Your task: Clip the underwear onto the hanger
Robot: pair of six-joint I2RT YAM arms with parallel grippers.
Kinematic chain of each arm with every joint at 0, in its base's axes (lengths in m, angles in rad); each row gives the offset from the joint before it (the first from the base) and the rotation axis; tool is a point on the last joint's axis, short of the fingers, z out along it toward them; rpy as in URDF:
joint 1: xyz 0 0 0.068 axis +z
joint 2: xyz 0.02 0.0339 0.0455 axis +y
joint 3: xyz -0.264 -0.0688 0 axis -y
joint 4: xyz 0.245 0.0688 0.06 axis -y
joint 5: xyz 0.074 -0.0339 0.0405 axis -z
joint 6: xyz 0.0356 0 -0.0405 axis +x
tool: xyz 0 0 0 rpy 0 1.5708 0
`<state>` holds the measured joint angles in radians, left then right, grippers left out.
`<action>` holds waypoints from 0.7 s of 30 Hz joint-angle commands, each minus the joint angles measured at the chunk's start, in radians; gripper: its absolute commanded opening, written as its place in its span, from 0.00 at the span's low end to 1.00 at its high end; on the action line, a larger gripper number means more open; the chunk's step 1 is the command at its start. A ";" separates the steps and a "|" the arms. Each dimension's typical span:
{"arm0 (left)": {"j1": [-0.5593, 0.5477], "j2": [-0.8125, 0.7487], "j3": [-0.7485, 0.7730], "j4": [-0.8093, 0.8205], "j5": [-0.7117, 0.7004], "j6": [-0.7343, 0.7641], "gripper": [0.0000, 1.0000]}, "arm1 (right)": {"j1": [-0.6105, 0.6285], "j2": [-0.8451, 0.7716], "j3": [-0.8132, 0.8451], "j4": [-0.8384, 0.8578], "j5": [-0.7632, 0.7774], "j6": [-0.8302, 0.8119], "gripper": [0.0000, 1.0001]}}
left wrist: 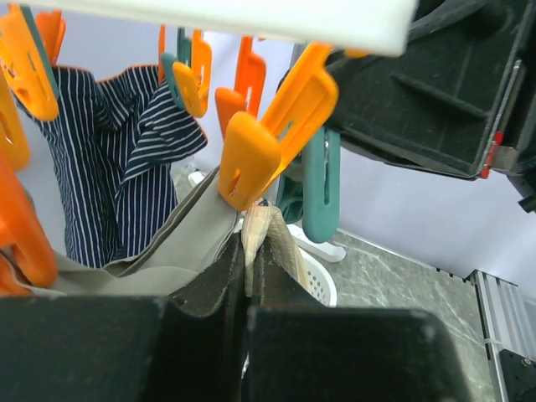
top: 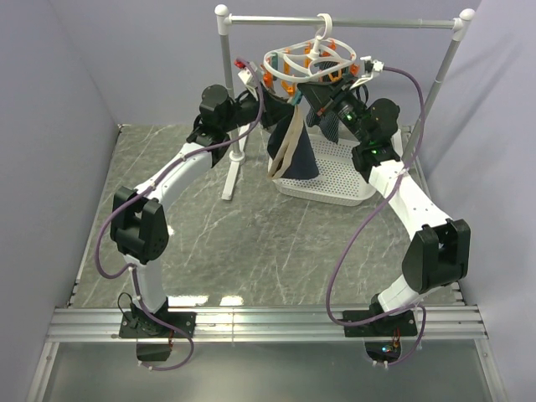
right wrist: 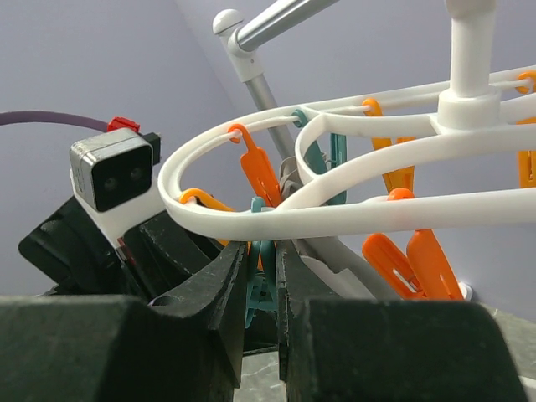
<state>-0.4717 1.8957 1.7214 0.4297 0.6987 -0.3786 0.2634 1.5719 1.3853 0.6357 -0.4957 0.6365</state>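
So the hanger point(top: 289, 63) is hooked on the rail stand point(top: 335, 23) over the far edge of the desk point(top: 251, 243), a bit right of the middle. The underwear point(top: 297, 155) dangles under it, navy part down and its bottom just above the white basket point(top: 335, 188) near the far right corner.

The left hand point(left wrist: 249, 260) is closed tight, with a folded bit of the beige waistband point(left wrist: 193, 234) pinched between its 2 fingers. That fold sits right under the mouth of a teal clothespin point(left wrist: 264, 138), touching it or nearly so. A pinstriped cloth point(left wrist: 117, 142) hangs off other pins just behind.

The right hand point(right wrist: 261, 260) is up under the hanger's white ring. Its fingers are almost together around a teal clothespin point(right wrist: 256, 295). It looks like it's squeezing the pin, but the view's cramped, so I can't swear the pin's mouth is open.

Both hands sit close together under the hanger, the left on its left side and the right on its right.
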 commanded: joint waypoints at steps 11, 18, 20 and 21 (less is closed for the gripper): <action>-0.010 -0.087 0.050 -0.020 -0.011 -0.049 0.00 | 0.028 -0.055 -0.003 0.025 0.037 -0.121 0.00; -0.001 -0.095 0.046 -0.032 0.004 -0.071 0.00 | 0.028 -0.075 -0.023 0.035 0.043 -0.167 0.00; 0.005 -0.101 0.034 -0.029 0.004 -0.078 0.00 | 0.030 -0.081 -0.029 0.036 0.045 -0.176 0.00; 0.005 -0.099 0.033 -0.034 0.005 -0.079 0.00 | 0.027 -0.081 -0.031 0.036 0.045 -0.175 0.00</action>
<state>-0.4728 1.8622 1.7283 0.3748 0.6888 -0.4324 0.2848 1.5356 1.3651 0.6289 -0.4629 0.4973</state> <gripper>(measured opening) 0.061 0.198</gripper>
